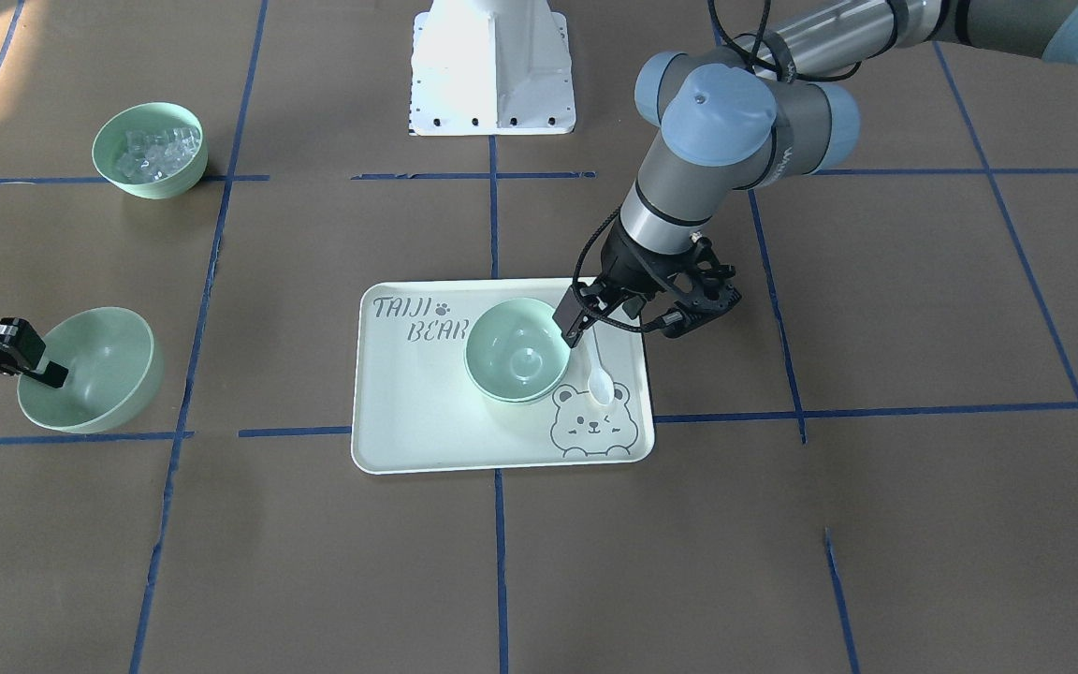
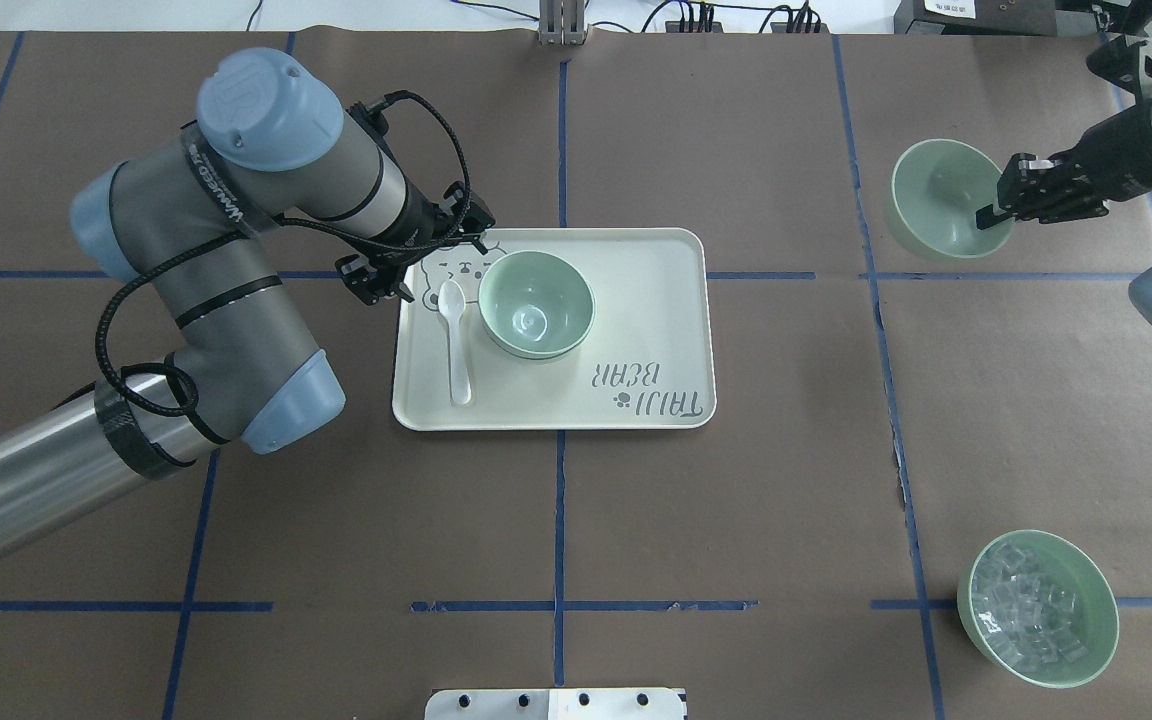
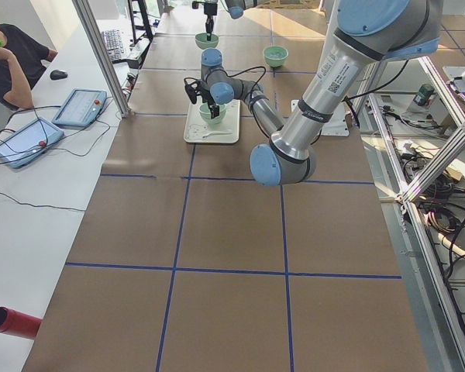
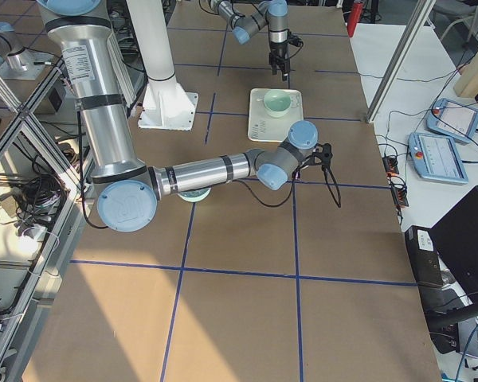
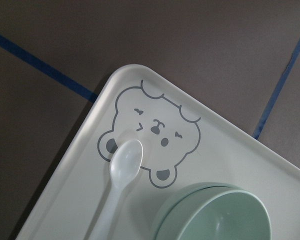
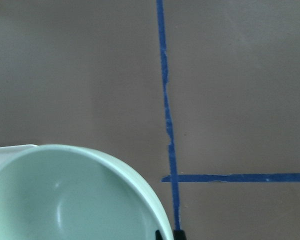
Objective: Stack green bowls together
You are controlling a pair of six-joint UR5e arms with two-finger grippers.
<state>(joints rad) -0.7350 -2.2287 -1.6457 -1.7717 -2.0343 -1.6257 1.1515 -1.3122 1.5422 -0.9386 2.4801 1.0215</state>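
Two pale green bowls (image 1: 513,351) sit nested on the cream tray (image 1: 427,421); the left wrist view shows their double rim (image 5: 210,210). My left gripper (image 1: 592,323) hangs just beside the stack's rim, over the spoon, and looks open and empty. Its fingers do not show in the left wrist view. A third green bowl (image 2: 936,205) is far off to my right held above the table and tilted. My right gripper (image 2: 991,212) is shut on its rim, one finger inside the bowl (image 1: 90,370).
A white spoon (image 2: 454,340) lies on the tray by the bear drawing. A matching green bowl with clear cubes (image 2: 1036,608) stands near my right base side. The white robot base (image 1: 492,65) is at the table's edge. Blue tape lines cross the brown table.
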